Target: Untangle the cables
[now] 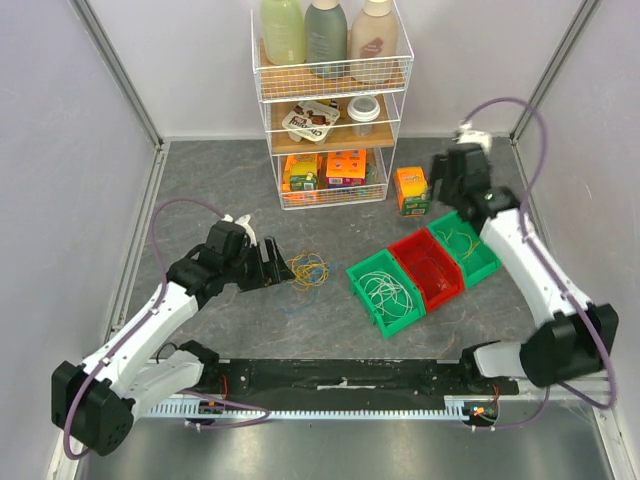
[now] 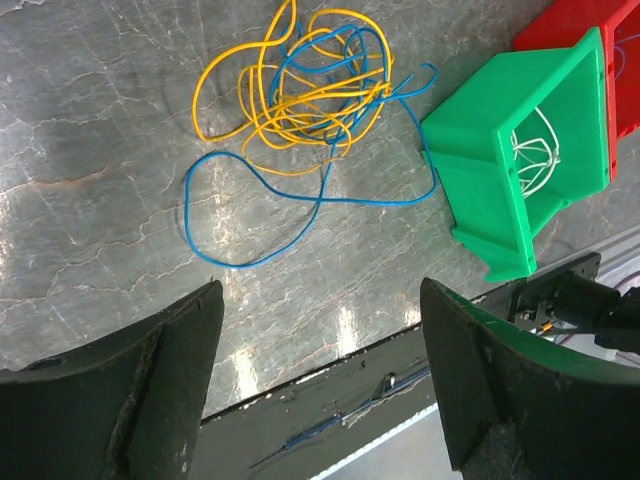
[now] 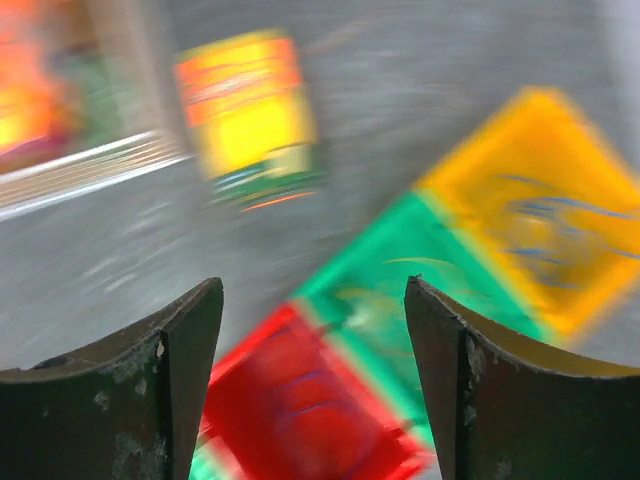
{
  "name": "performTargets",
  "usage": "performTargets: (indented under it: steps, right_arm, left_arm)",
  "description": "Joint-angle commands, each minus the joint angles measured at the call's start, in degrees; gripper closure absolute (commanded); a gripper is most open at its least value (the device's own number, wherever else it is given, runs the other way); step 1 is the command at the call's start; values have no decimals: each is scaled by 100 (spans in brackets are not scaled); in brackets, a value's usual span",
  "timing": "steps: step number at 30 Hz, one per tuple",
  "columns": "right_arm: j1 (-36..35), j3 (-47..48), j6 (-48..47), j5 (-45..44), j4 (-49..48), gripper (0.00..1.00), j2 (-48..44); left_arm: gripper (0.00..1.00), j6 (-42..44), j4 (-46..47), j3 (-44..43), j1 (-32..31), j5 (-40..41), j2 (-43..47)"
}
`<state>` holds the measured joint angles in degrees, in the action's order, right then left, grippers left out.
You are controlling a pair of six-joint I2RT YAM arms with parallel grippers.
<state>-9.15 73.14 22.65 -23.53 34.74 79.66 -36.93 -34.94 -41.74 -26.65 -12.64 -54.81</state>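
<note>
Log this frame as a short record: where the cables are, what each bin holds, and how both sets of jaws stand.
tangle: yellow and blue cables, intertwined on the table ahead of the left gripper
near green bin: white cables
red bin: contents unclear
far green bin: yellow cables
left gripper: jaws open, empty
right gripper: jaws open, empty, near the far end of the bin row; its view is blurred

Robot lab test cell. Plain lavender wall panels (image 1: 60,120) on aluminium frame posts (image 1: 119,72), grey marbled tabletop (image 1: 220,180), two arms (image 1: 150,320) bolted to base rail (image 1: 300,375), wire rack (image 1: 330,100) of prop bottles (image 1: 326,35) and boxes (image 1: 345,168), plastic bins (image 1: 366,303).
</note>
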Motion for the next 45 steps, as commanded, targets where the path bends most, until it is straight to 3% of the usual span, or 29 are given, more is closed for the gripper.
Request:
performTargets:
  steps: [1, 3, 6, 9, 20, 24, 27, 33, 35, 39, 42, 45]
  right_arm:
    - [-1622, -948, 580, 2023, -1140, 20, -775]
    - [-2561, -1538, 1011, 2657, -2064, 24, -820]
    - [-3854, -1707, 1058, 2749, -2892, 28, -488]
    - [-4445, -1689, 917, 2722, -3227, 30, -22]
    - [-4517, -1988, -498, 2547, -3421, 40, 770]
    - [-4473, -2085, -736, 2739, -3606, 40, 928]
    - [-4490, -2015, -859, 3029, -3562, 38, 1183]
    - [-4578, -1953, -886, 3144, -3650, 40, 1307]
    - [-4640, -1918, -877, 3197, -3685, 51, 1350]
    - [-4763, -1585, -763, 3363, -3309, 98, 1369]
    - [-4991, -1479, -745, 3548, -3158, 100, 860]
    - [-5106, -1426, -605, 3706, -3114, 100, 210]
  left_arm:
    - [18, -464, 593, 174, 55, 16, -117]
    - [22, -465, 716, 227, 73, 60, -380]
    - [37, -281, 927, 157, 90, -1, -959]
    - [40, -78, 1182, 113, 81, -316, -1382]
    - [33, 9, 2193, 228, -50, -977, -1813]
    - [44, -25, 1966, 96, -59, -732, -2043]
    - [44, -191, 1921, 200, -50, -433, -1710]
    - [32, -289, 1500, 315, 90, 131, -796]
    - [31, -298, 1420, 324, 195, 35, -707]
    - [33, -429, 1568, 420, 590, -570, -602]
    - [38, -674, 2234, 491, 1012, -1684, -645]
    - [44, -1026, 3175, 272, 1022, -3012, -1092]
